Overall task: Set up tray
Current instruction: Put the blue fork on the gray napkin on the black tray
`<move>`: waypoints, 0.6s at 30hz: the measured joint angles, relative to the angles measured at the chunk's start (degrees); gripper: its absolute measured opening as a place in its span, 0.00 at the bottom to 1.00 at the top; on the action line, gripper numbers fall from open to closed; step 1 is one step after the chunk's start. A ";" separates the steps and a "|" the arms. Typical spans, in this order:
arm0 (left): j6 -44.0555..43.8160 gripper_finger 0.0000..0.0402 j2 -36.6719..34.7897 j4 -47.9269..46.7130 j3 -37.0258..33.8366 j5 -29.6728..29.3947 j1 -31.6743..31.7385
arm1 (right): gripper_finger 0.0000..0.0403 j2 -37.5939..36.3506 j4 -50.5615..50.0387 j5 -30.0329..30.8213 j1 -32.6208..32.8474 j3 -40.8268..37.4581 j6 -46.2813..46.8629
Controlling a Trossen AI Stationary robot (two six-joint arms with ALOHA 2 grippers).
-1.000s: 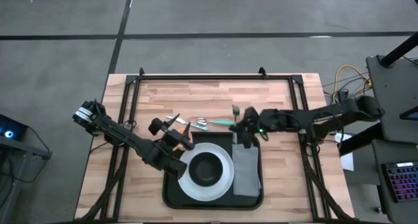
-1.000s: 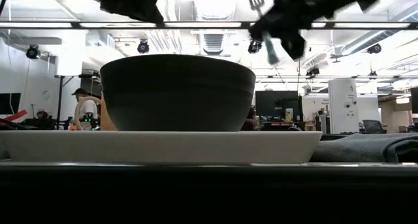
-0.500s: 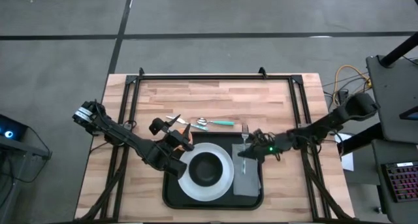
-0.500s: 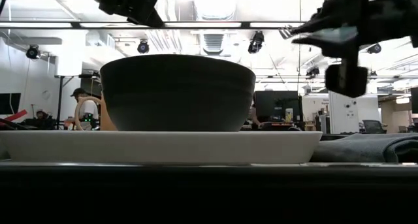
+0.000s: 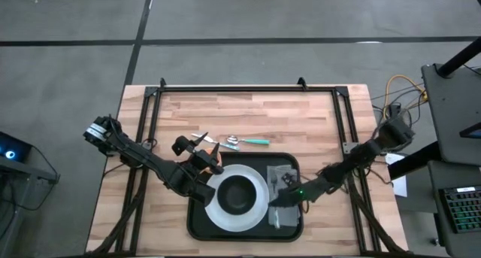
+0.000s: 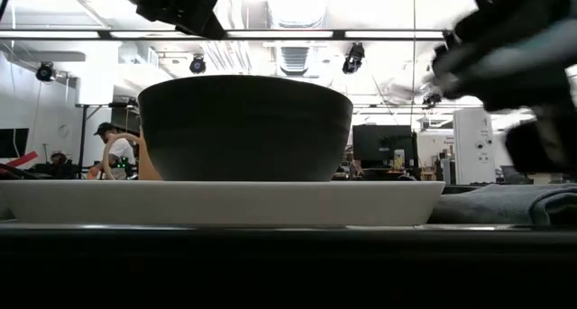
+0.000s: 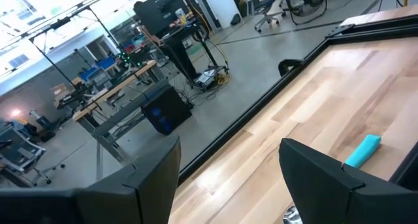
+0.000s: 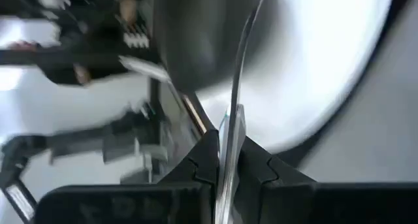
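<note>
Black tray (image 5: 197, 225) sits at the near middle of the wooden table (image 5: 316, 122), holding a white plate (image 5: 259, 207), dark bowl (image 5: 237, 194) and grey napkin (image 5: 290, 175). Right end effector (image 5: 279, 199) hovers over the napkin, clamped on a fork (image 8: 236, 74) whose long axis runs alongside the plate. Left end effector (image 5: 201, 157) waits open beside the tray's far-left corner.

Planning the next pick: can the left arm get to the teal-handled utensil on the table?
Probably yes: the left end effector hovers open beside the teal-handled utensil, with bare table between and the right end effector over the tray.
</note>
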 joint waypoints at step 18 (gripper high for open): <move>-0.24 0.59 0.02 0.28 0.00 0.64 -1.05 | 0.04 1.18 -28.26 -1.42 -2.44 7.82 4.64</move>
